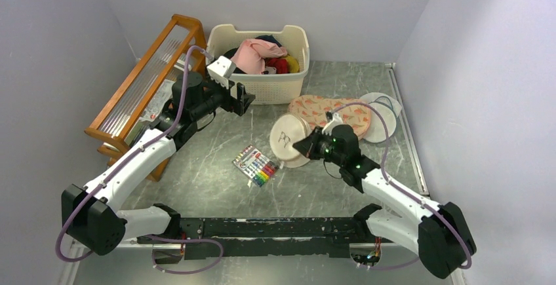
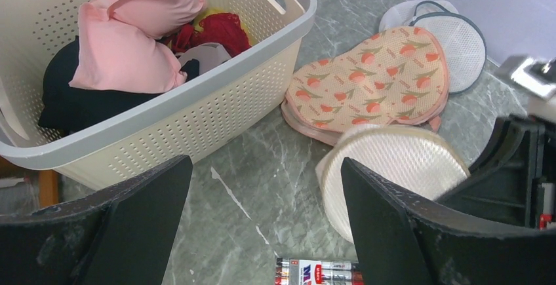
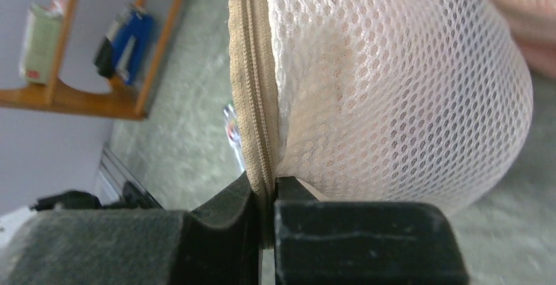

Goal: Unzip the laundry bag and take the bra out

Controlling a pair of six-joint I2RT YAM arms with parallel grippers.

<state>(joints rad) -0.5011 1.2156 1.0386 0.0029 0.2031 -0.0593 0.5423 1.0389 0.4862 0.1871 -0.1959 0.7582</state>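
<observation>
Right jaws clamped on zip [image 3: 252, 101] of laundry bag [image 3: 393, 88]; left jaws wide apart, holding nothing.

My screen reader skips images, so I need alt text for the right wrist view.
The right gripper is shut on the zip rim of the cream mesh laundry bag, which fills most of the frame. A blurred wooden rack stands behind, at left.

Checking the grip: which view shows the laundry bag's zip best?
Right wrist: the zip runs close up into the shut right gripper. Top external shows only the lid of the laundry bag; left wrist its mesh side.
</observation>
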